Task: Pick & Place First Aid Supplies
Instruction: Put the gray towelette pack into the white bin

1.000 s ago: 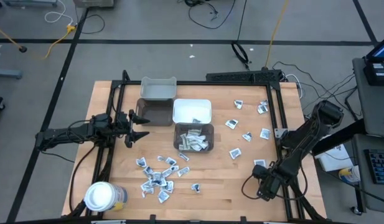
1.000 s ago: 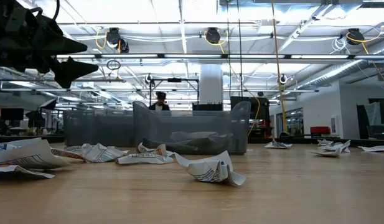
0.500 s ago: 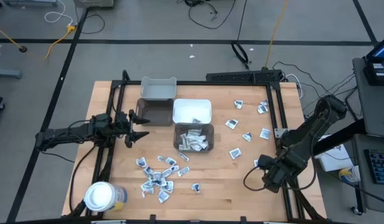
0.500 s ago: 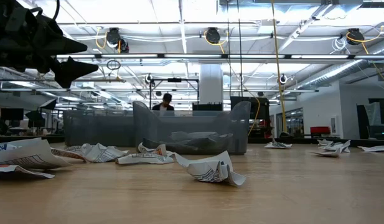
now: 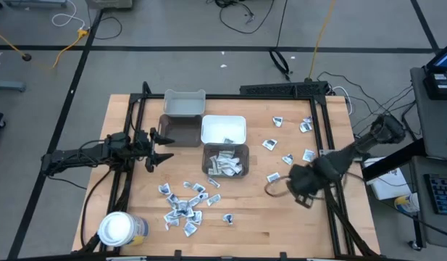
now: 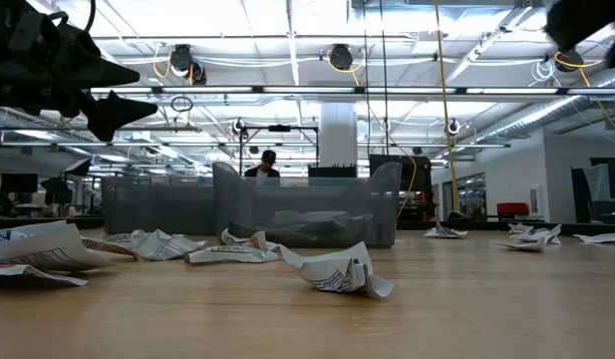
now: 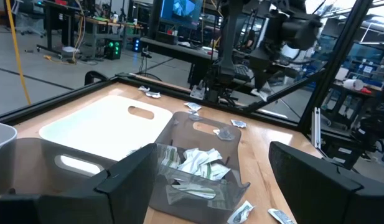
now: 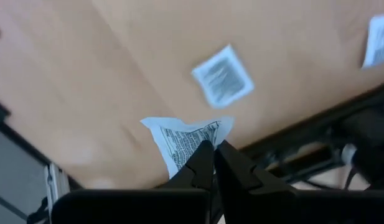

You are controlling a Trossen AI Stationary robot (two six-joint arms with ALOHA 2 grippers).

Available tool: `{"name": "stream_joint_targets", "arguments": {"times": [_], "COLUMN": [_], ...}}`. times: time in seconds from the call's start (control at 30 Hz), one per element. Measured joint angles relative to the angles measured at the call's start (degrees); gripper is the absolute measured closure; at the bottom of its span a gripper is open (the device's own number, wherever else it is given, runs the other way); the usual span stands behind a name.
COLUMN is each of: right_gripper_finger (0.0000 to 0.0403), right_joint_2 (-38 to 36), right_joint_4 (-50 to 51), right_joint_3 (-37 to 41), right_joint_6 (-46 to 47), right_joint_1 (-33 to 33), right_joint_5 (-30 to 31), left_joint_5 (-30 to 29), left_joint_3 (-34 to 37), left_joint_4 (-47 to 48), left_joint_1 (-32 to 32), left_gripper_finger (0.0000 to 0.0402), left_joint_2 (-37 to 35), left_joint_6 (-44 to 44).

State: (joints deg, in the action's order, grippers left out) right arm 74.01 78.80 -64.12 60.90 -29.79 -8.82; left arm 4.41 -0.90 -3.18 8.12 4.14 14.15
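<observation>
The first aid supplies are small white printed packets. Several lie crumpled near the front edge, several are scattered at the right, and some lie in the grey bin. My right gripper hangs above the table's right part, pointing down, shut on one packet. Another packet lies on the wood below it. My left gripper waits open and level at the left, in front of the bins. My right gripper pinches the white printed packet by one edge between its two fingertips, coming from above with the fingers pointing down. The packet is lifted clear of the table and sticks out crumpled to one side of the fingers.
A white bin, a dark grey bin and a pale grey bin stand at mid-table. A white-lidded jar stands at the front left corner. A black frame rail runs along the right side.
My right gripper has risen from the front right corner and swung toward the table's far edge, staying shut with the packet in its fingertips. The packet now hangs clear above the wood.
</observation>
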Motion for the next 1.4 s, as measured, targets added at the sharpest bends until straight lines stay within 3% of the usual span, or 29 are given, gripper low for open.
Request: {"name": "stream_joint_targets", "arguments": {"times": [0.43, 0.8, 1.17, 1.4], "right_gripper_finger": [0.0403, 0.0403, 0.0403, 0.0403], "right_joint_2": [11.35, 17.14, 19.46, 22.19], "right_joint_4": [-1.29, -3.00, -4.88, -4.51], "right_joint_3": [-8.54, -14.41, -15.98, -20.73], "right_joint_6": [-28.59, -39.31, -42.72, -42.80], "right_joint_1": [28.64, 48.10, 59.23, 58.48], "right_joint_5": [1.54, 4.63, 8.90, 8.81], "left_joint_5": [0.02, 0.00, 0.02, 0.01], "left_joint_3": [0.00, 0.02, 0.00, 0.00], "left_joint_4": [0.00, 0.00, 0.00, -0.01], "left_joint_1": [-0.02, -0.01, -0.02, -0.02], "left_gripper_finger": [0.0091, 0.0091, 0.0091, 0.0091], "left_joint_2": [0.00, 0.00, 0.00, -0.01], "left_joint_6": [0.00, 0.01, 0.02, 0.00]}}
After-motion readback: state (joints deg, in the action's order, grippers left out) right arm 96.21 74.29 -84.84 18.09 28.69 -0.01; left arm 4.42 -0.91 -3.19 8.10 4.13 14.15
